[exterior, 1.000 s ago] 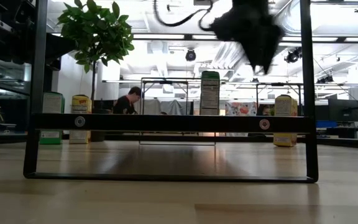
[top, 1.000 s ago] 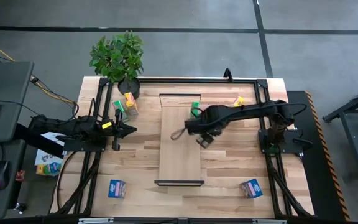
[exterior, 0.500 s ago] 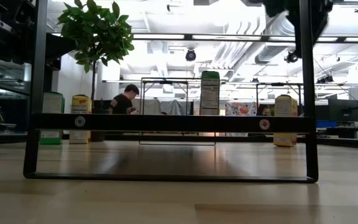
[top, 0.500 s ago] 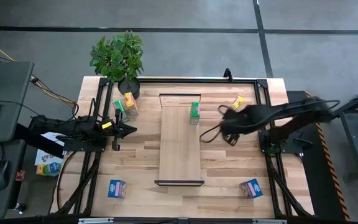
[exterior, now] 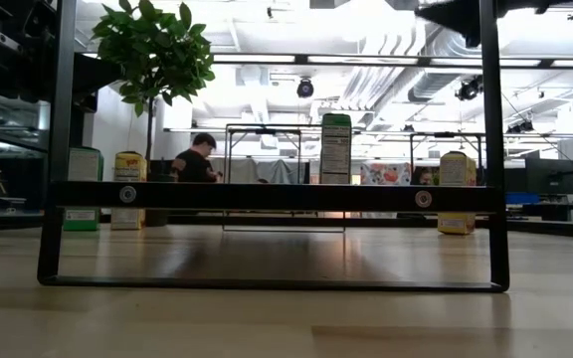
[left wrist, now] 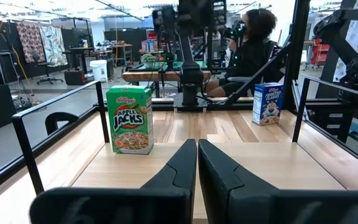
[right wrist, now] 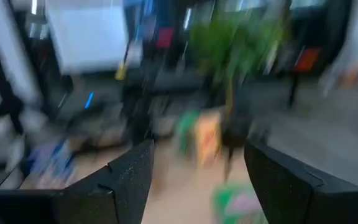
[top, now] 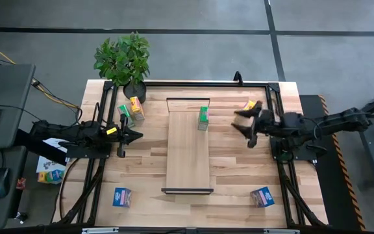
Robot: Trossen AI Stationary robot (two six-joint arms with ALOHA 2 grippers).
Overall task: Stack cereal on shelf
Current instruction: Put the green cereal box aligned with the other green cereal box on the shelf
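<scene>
Light-wood shelf (top: 188, 146) lengthwise at table centre, green cereal box (top: 203, 117) upright near its far end, right gripper (top: 243, 123) beside it spread wide and empty, left gripper (top: 137, 134) pinched closed, box lettering legible only from left wrist.

Grey concrete floor (top: 193, 19), potted plant (top: 123, 58), bright ceiling strip lights (exterior: 366, 62)

The right gripper (top: 247, 125) is drawn back, open, from over the shelf (top: 188, 156) to beside the yellow cereal box (top: 249, 104); the green cereal box (top: 203, 116) is left standing.
</scene>
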